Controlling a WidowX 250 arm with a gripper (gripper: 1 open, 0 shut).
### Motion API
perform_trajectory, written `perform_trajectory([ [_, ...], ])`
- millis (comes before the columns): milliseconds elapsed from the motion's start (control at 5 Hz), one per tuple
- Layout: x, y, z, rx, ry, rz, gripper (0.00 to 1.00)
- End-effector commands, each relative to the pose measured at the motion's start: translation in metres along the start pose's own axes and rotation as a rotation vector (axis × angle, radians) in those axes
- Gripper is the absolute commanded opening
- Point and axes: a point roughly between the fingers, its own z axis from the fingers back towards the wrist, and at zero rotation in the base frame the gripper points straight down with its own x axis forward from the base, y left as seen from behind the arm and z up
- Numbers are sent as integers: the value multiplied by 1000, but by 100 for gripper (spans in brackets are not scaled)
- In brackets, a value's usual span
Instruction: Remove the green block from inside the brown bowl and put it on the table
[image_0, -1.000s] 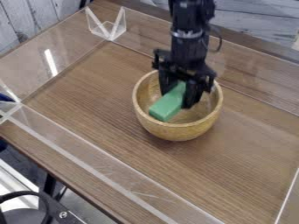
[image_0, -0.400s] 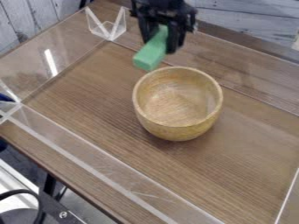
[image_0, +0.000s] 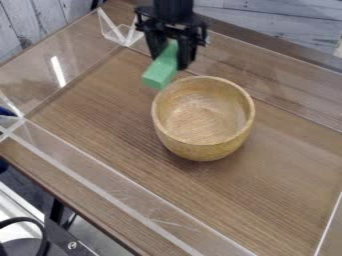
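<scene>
Jaws closed on the block, the tool holds it above the desk, just beyond the bowl, with lowering and release next.

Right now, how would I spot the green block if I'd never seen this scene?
Find the round tan wooden bowl on the brown table. Just beyond its rim, the black gripper holds a small bright green block. It's the only green thing here.

Pincer gripping green block, beside bowl
</scene>
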Motion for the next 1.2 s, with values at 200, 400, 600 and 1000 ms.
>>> perform_trajectory([
  [200,9,-21,-12,-1,-31,-67,0],
  [400,9,-27,-30,3,-9,-84,0],
  [600,9,-32,-41,3,11,-100,0],
  [1000,4,-37,-59,2,48,-124,0],
])
